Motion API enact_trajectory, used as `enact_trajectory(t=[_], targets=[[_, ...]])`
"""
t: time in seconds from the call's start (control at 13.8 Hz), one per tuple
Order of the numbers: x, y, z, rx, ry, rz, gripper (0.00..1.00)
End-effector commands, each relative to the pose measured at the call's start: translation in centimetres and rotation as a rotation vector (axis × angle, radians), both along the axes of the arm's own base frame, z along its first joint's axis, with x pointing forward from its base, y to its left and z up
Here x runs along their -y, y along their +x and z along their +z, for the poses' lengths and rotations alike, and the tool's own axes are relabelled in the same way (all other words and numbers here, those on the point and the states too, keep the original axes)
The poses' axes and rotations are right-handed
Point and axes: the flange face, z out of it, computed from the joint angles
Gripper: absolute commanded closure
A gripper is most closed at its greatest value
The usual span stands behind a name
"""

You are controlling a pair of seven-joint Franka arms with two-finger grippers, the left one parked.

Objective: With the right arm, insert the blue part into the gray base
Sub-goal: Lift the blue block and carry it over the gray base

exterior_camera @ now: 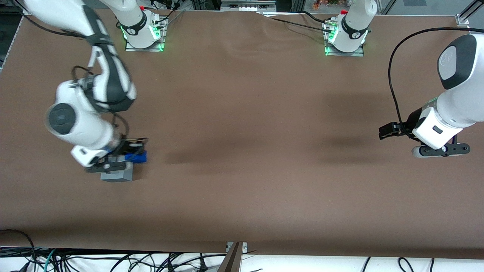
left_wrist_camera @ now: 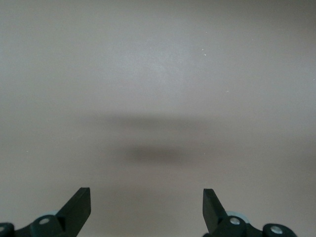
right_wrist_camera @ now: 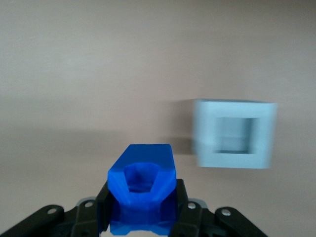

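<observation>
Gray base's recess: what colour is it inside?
Light gray like the gray base itself, clearest in the right wrist view; the gripper holds the blue part.

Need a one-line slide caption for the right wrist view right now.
Gripper shut on the blue part, held above the table, not yet over the gray base's open recess.

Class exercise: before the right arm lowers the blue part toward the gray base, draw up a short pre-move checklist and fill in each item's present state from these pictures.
1. Blue part held in the pincer: ok.
2. Gray base recess empty and facing up: ok.
3. Blue part centred over the recess: not ok; the wrist view shows it off to one side.
4. Gray base resting on the table: ok.
5. Blue part's rotation matching the recess: cannot tell.
</observation>
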Motion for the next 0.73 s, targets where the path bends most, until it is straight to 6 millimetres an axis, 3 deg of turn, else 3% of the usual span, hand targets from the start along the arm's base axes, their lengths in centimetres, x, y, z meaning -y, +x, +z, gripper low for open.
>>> enact_trajectory(t=[0.0, 0.15, 0.65], targets=[[5.6, 1.3, 1.2, -0.008, 0.033, 0.013, 0.54], [8.4, 1.5, 0.1, -0.019, 0.034, 0.001, 0.54], [8.7, 1.9, -3.5, -0.007, 0.020, -0.004, 0.54]])
